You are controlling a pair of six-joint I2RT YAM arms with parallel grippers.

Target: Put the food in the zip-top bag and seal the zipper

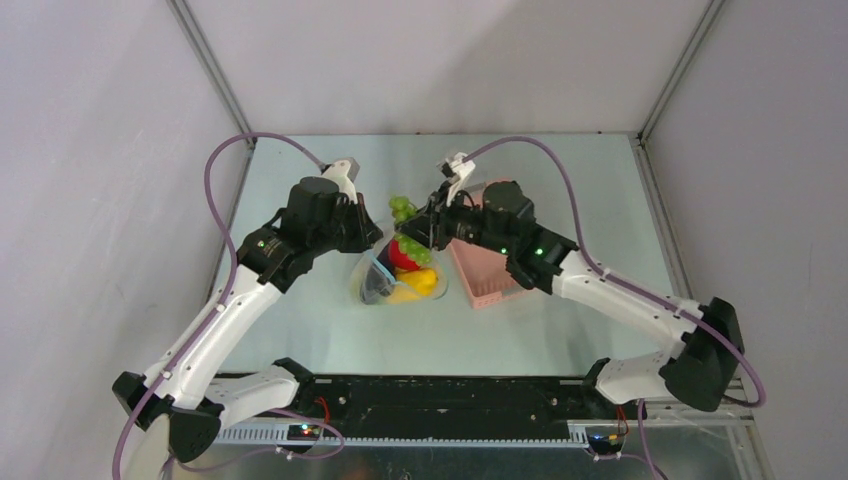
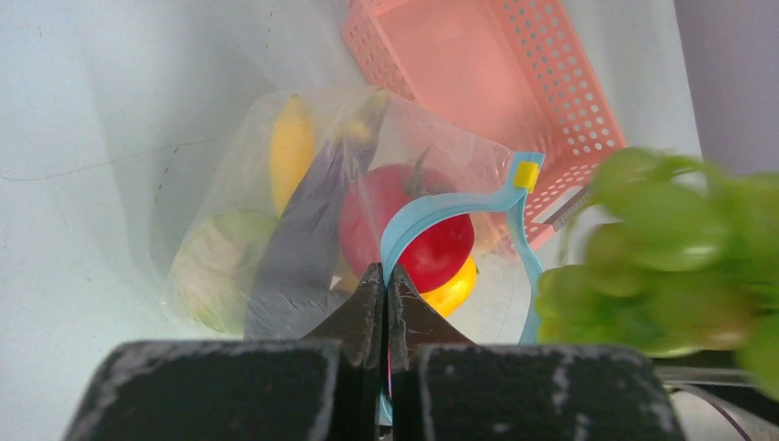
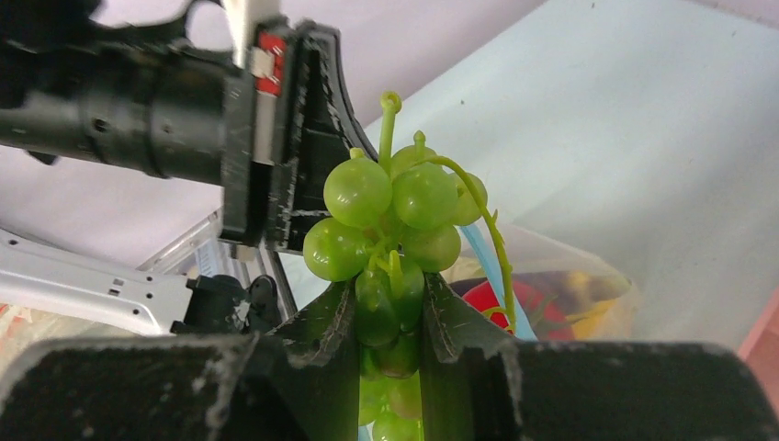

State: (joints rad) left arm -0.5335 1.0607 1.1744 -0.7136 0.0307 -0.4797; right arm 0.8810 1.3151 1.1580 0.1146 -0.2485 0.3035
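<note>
- Left wrist view is showing the left end effector (image 2: 386,280) pinching together on the zipper (image 2: 441,207), propping the zip-top bag (image 2: 276,175) mouth in an open arch.
- Right end effector (image 3: 390,299) is clamping the green grapes (image 3: 390,207) close beside that blue edge.
- Red fruit (image 2: 432,253), yellow pieces and cabbage (image 2: 220,266) are lying inside the bag.
- Pink basket (image 2: 478,73) is crowding the bag's right side; bare desk (image 1: 330,340) is lying open nearer the bases.
</note>
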